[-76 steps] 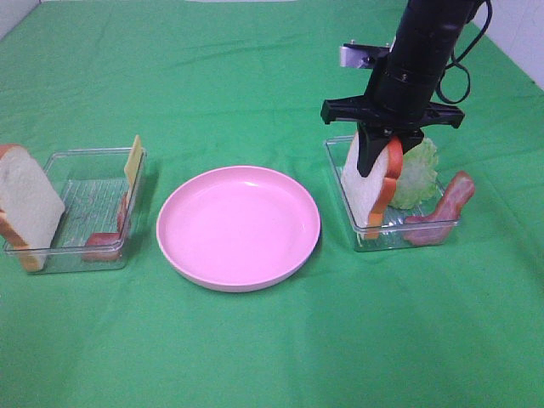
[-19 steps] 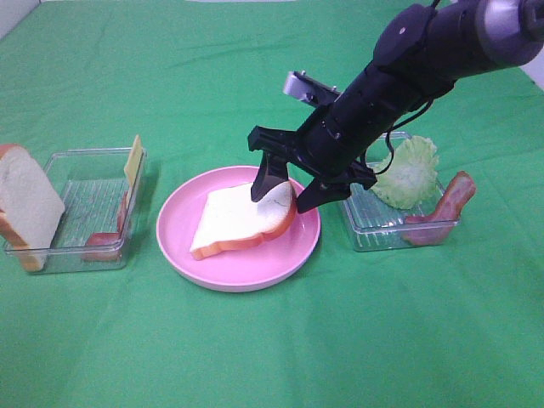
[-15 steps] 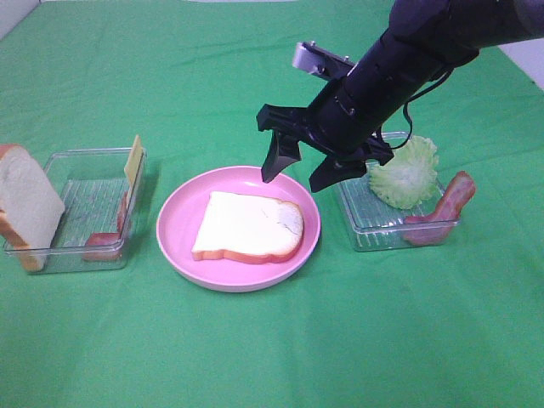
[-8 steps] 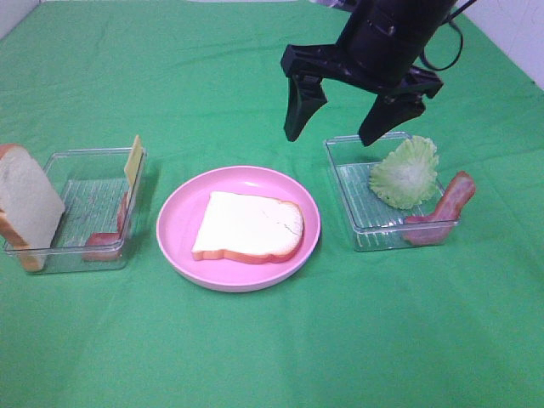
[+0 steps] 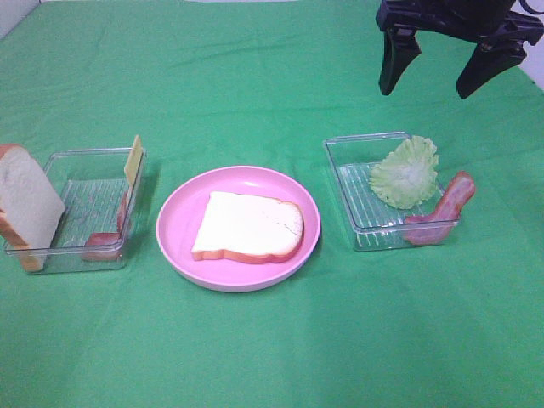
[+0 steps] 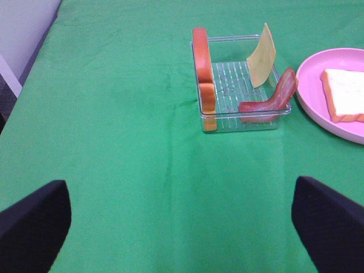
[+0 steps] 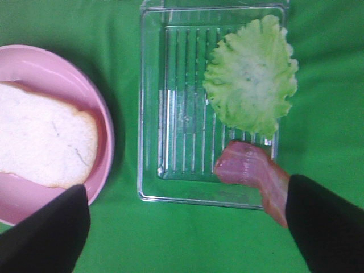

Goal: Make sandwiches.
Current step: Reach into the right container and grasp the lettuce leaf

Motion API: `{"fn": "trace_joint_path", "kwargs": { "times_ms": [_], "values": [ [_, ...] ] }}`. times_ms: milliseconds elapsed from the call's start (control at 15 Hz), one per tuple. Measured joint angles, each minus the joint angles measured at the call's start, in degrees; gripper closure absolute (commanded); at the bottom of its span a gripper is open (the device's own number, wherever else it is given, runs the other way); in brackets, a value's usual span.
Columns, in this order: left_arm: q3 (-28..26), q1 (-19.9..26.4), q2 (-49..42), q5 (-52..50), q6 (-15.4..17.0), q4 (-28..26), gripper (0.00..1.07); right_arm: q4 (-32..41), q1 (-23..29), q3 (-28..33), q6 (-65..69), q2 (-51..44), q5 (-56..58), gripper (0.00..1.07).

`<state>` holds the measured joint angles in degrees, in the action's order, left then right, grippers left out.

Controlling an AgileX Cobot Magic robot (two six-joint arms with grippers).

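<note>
The right claw (image 5: 427,85) is hanging high beyond the right-hand tray (image 5: 343,170), jaws spread wide with nothing between them, while one bread slice (image 5: 246,226) is lying flat on the pink plate (image 5: 170,251). A lettuce leaf (image 5: 406,172) and a bacon strip (image 5: 444,208) are leaning in that tray (the bacon poking over its edge), and the left tray (image 5: 85,154) is holding a second bread slice (image 5: 25,204) on edge, a cheese slice (image 5: 133,160) and what looks like another bacon strip (image 5: 104,243). The left claw (image 6: 182,227) is gaping wide too, empty, well apart from the left tray.
</note>
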<state>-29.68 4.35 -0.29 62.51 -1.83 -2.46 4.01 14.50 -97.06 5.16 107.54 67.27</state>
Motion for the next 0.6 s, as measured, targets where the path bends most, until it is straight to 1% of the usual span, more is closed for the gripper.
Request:
{"fn": "trace_joint_path", "kwargs": {
  "times_ms": [267, 467, 533, 600],
  "values": [
    [0.0, 0.0, 0.0, 0.0, 0.0, 0.0, 0.07, -0.46, -4.18, -0.23, -2.75, 4.7, -0.4, 0.18],
    [0.0, 0.0, 0.0, 0.0, 0.0, 0.0, 0.07, -1.2, -4.87, -0.34, -3.9, 8.02, -2.86, 0.18],
    [0.0, 0.0, 0.0, 0.0, 0.0, 0.0, 0.07, -1.15, -4.87, -0.97, -4.35, 9.22, -3.55, 0.18],
    [0.0, 0.0, 0.0, 0.0, 0.0, 0.0, 0.07, -1.15, -4.87, -3.09, -4.47, 11.4, -3.84, 0.18]
  ]
}}
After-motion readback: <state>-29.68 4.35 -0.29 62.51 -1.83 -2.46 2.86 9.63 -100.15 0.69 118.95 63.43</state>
